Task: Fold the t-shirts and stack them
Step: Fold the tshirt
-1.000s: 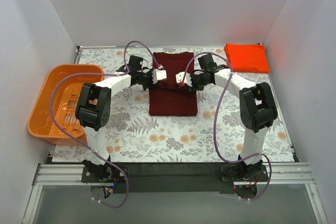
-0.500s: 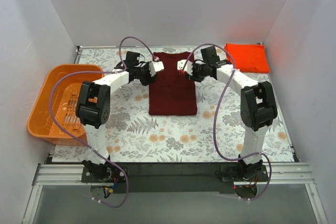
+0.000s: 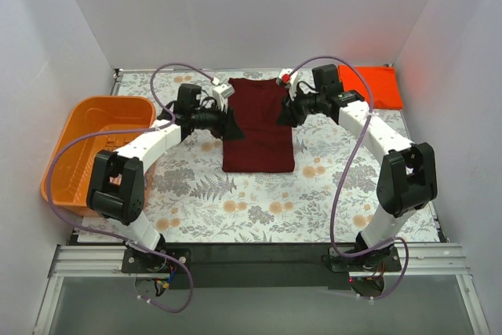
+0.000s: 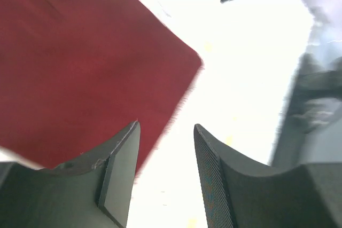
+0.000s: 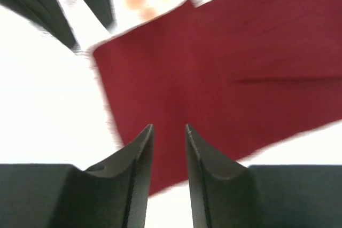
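The dark maroon t-shirt (image 3: 259,127) lies flat as a long folded rectangle in the middle of the floral table. The bright orange-red t-shirt (image 3: 372,86) lies as a folded rectangle at the back right corner. My left gripper (image 3: 233,126) is open and empty at the maroon shirt's left edge. In the left wrist view (image 4: 166,125) the maroon cloth (image 4: 80,68) lies just beyond the left finger. My right gripper (image 3: 284,113) is open and empty at the shirt's right edge. In the right wrist view (image 5: 169,126) the maroon cloth (image 5: 224,62) lies under and beyond the jaws.
An orange plastic basket (image 3: 67,164) stands at the table's left edge. White walls close the back and both sides. Purple cables loop over both arms. The floral tablecloth (image 3: 259,202) shows in front of the shirt.
Both grippers have risen higher above the table. The maroon shirt lies as before.
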You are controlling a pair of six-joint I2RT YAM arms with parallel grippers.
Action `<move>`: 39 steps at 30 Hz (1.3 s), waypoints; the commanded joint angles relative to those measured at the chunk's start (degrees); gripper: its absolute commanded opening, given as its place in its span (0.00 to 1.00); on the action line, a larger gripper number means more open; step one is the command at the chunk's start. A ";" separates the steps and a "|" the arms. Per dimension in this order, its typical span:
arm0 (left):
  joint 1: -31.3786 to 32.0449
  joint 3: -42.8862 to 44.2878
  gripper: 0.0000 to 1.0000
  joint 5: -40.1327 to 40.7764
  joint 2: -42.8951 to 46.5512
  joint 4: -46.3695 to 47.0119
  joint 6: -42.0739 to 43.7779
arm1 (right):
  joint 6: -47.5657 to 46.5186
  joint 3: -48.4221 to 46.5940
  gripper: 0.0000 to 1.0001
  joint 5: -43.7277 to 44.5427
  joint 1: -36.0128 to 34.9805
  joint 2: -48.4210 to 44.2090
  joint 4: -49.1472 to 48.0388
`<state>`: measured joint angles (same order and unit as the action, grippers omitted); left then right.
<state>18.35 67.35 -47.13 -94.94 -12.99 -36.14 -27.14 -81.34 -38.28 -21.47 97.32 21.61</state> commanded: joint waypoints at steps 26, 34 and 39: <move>-4.81 -8.39 0.44 -5.52 -1.34 -7.20 -6.68 | 10.20 21.05 0.35 -8.74 6.27 -0.25 1.59; -3.85 -4.15 0.43 1.33 6.07 -13.99 11.77 | -12.05 17.70 0.42 5.05 4.44 -7.49 6.26; -2.01 -14.16 0.45 3.10 10.29 -3.37 29.92 | -19.96 25.25 0.60 12.43 -1.28 -12.67 -4.79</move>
<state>14.92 58.22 -46.52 -86.91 -19.92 -22.26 -38.02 -59.66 -31.57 -19.55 87.31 22.13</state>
